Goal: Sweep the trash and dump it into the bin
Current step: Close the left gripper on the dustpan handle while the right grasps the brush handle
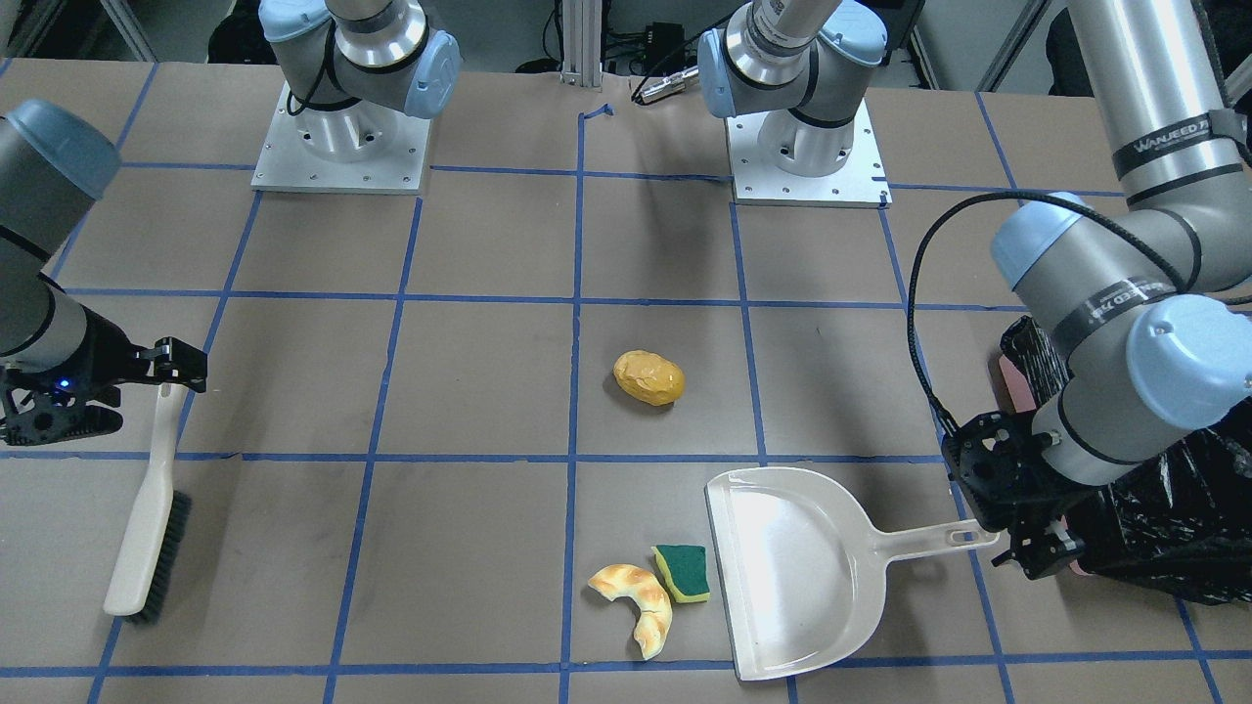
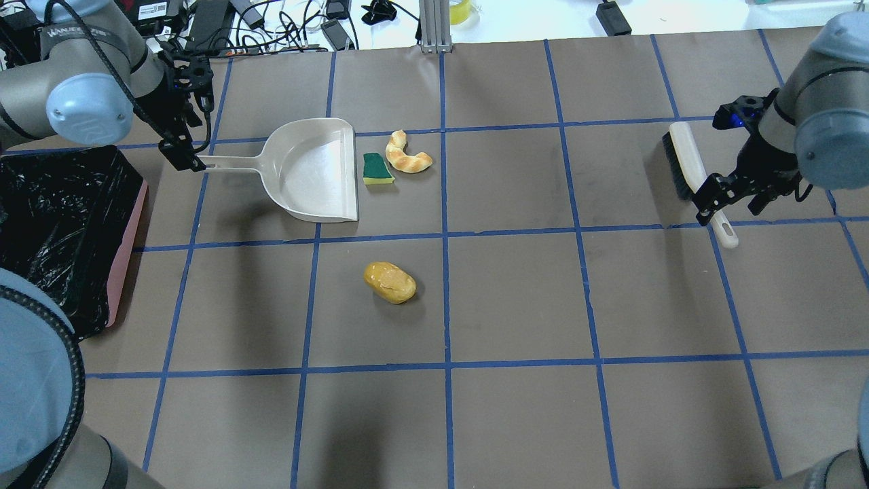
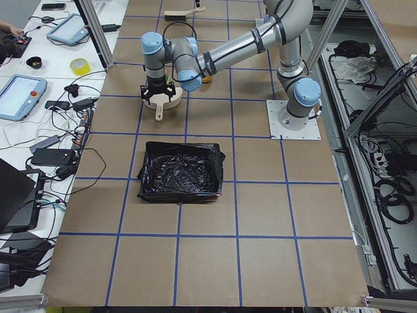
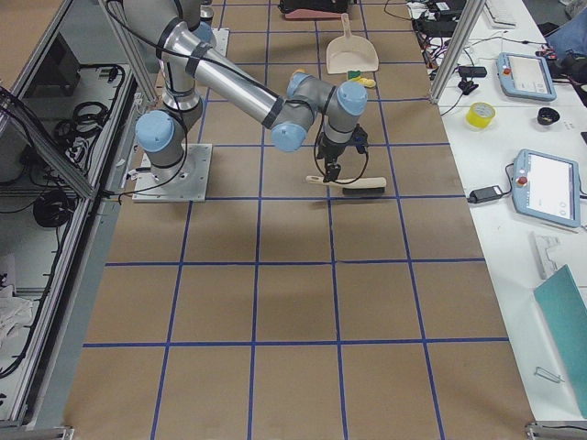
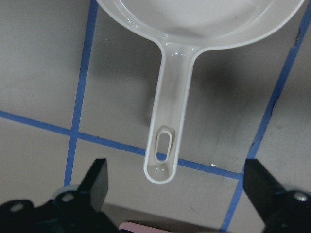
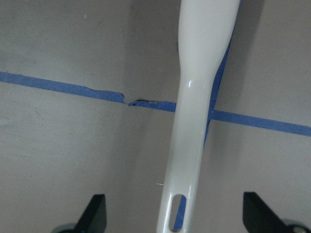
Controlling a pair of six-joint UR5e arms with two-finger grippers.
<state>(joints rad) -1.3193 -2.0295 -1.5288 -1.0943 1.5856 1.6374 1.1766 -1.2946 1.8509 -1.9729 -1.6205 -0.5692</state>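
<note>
Note the left hand (image 5: 177, 194), spread and empty, astride the dustpan handle (image 5: 170, 111), whose long axis runs on to the sponge (image 2: 377, 169) and croissant piece (image 2: 406, 156) just beyond the pan's mouth (image 2: 354, 170); the right hand (image 6: 176, 213), likewise empty, straddles the brush handle (image 6: 194, 121).

the bin (image 1: 1164, 528) sits largely hidden behind the left arm (image 1: 1125, 323) in the front-facing view; the overhead view's left edge crops it. the left wrist camera cuts off the dustpan (image 5: 204, 19) at its top edge, the right one shows only the brush (image 6: 194, 121) handle. from the right end, the trash (image 4: 365, 82) is too small to tell apart.
</note>
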